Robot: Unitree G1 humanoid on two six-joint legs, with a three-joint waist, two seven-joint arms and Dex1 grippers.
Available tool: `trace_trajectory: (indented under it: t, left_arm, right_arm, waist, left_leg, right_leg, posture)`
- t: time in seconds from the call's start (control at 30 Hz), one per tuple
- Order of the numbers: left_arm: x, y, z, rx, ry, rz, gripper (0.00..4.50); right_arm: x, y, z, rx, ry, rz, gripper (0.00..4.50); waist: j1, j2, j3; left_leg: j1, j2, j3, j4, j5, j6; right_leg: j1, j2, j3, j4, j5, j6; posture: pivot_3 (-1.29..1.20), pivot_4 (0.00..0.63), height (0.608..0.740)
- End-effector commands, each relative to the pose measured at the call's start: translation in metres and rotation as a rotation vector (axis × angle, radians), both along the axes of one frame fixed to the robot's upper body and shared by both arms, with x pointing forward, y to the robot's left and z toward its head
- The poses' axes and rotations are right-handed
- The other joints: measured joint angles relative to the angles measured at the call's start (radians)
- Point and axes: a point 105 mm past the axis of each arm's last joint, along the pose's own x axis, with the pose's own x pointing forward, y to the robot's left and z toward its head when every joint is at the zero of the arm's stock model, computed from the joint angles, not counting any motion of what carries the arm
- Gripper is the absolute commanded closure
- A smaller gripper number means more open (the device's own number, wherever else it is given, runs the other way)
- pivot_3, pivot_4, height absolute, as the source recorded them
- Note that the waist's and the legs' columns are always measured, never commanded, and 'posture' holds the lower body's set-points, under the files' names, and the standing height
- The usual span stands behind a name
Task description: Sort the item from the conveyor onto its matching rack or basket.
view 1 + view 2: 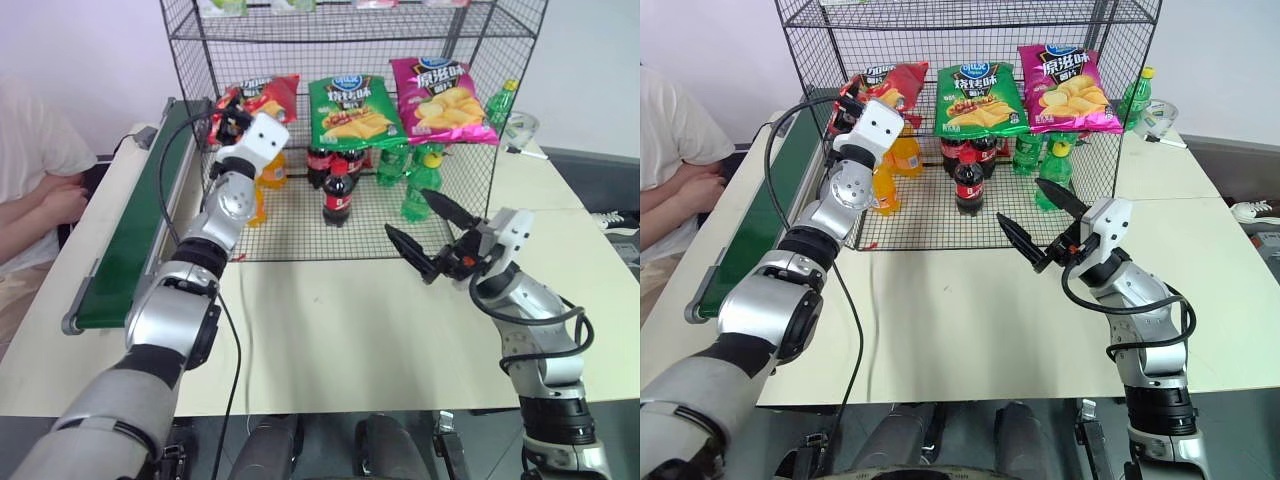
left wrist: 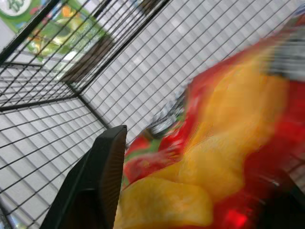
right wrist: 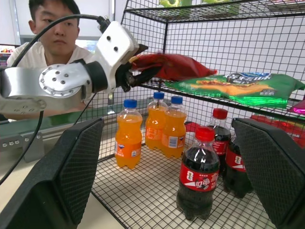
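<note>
Red bag (image 1: 262, 97): we are seeing the shiny crisp bag held just above the middle shelf of the black wire rack (image 1: 190, 60), at its left end, beside the green bag (image 1: 352, 108) and well left of the pink bag (image 1: 444, 100).
Left gripper (image 3: 136, 76): we are holding it at the near edge of the red bag, one finger either side; the fingers are looking closed on it, so we are judging the bag to be pinched and lifted a little off the shelf.
Right gripper (image 1: 430, 237): we are keeping it low in front of the rack, fingers spread wide, holding nothing.
Handling: we are treating the bag as light, puffy and crushable, with slick foil that slides on wire; the sealed end seam is looking like the safest place to pinch.
Edges: we are watching the rack's left corner post and the shelf above, both close to the wrist.
Below: orange bottles (image 3: 128, 134) and cola bottles (image 3: 200, 172) are standing under the shelf, easy to tip.
Open room: we are finding bare table (image 1: 340, 340) in front of the rack; the conveyor (image 1: 130, 230) is running along its left.
</note>
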Motion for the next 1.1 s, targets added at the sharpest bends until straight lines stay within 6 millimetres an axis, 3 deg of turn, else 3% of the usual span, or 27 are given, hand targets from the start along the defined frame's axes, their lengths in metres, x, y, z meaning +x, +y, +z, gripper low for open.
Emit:
trace_trajectory:
  t: [0.03,0.2,0.4,0.6,0.7,0.83,1.07,1.1]
  left_arm:
    - [-0.013,0.008,0.017,-0.002,-0.073,-0.008,1.41]
    - [-0.037,0.019,0.013,0.044,-0.083,-0.033,1.41]
    - [-0.079,0.030,-0.007,-0.034,0.016,-0.213,1.41]
    - [-0.109,0.052,-0.030,-0.324,0.242,-0.393,1.41]
    - [-0.117,0.072,-0.045,-0.480,0.372,-0.424,1.41]
    - [-0.141,0.111,-0.056,-0.421,0.474,-0.404,1.41]
    - [-0.179,0.153,-0.082,-0.373,0.664,-0.429,1.41]
    - [-0.185,0.160,-0.089,-0.363,0.710,-0.433,1.41]
  right_arm:
    - [-0.005,-0.001,0.010,0.002,-0.047,0.004,0.00]
    - [-0.006,-0.003,0.006,0.001,-0.039,0.003,0.00]
    - [-0.007,-0.006,0.006,-0.008,-0.036,-0.002,0.00]
    - [-0.008,-0.013,0.005,-0.023,-0.029,-0.003,0.00]
    - [-0.010,-0.017,0.003,-0.045,-0.023,0.001,0.00]
    - [-0.018,-0.035,0.001,-0.116,0.003,-0.002,0.00]
    - [-0.047,-0.074,-0.015,-0.267,0.126,0.023,0.00]
    - [-0.052,-0.087,-0.019,-0.296,0.155,0.007,0.00]
  waist:
    - [-0.004,0.000,0.000]
    - [-0.010,0.000,0.000]
    - [-0.020,0.001,0.000]
    - [-0.019,0.001,-0.001]
    - [-0.019,0.001,-0.001]
    - [-0.022,0.001,-0.001]
    - [-0.002,0.002,-0.001]
    - [0.001,0.002,-0.001]
  left_leg:
    - [0.000,0.000,0.000,0.000,0.000,0.000]
    - [0.000,0.000,0.000,0.000,0.001,-0.001]
    - [0.000,0.001,0.000,0.000,0.001,-0.001]
    - [0.000,0.001,0.000,0.000,0.000,-0.001]
    - [0.000,0.001,0.000,0.000,-0.002,0.003]
    - [0.001,0.002,0.000,-0.001,-0.002,0.003]
    - [0.005,0.003,0.000,-0.002,-0.003,0.005]
    - [0.006,0.003,0.000,-0.002,-0.004,0.006]
  right_leg:
    - [0.000,0.000,0.000,0.000,0.000,0.000]
    - [-0.002,0.000,0.001,0.002,0.000,0.000]
    - [-0.002,0.000,0.003,0.002,0.000,0.000]
    - [-0.001,-0.001,0.003,0.002,0.000,-0.001]
    - [-0.001,-0.001,0.003,0.002,0.000,-0.001]
    - [-0.001,-0.001,0.003,0.002,0.000,-0.001]
    - [0.006,-0.001,0.003,-0.004,0.000,-0.002]
    - [0.007,-0.002,0.003,-0.005,0.000,-0.002]
  posture:
    - [0.00,0.150,0.740]
    - [0.00,0.150,0.740]
    - [0.00,0.150,0.740]
    - [0.00,0.150,0.740]
    - [0.00,0.150,0.740]
    - [0.00,0.150,0.740]
    - [0.00,0.150,0.740]
    - [0.00,0.150,0.740]
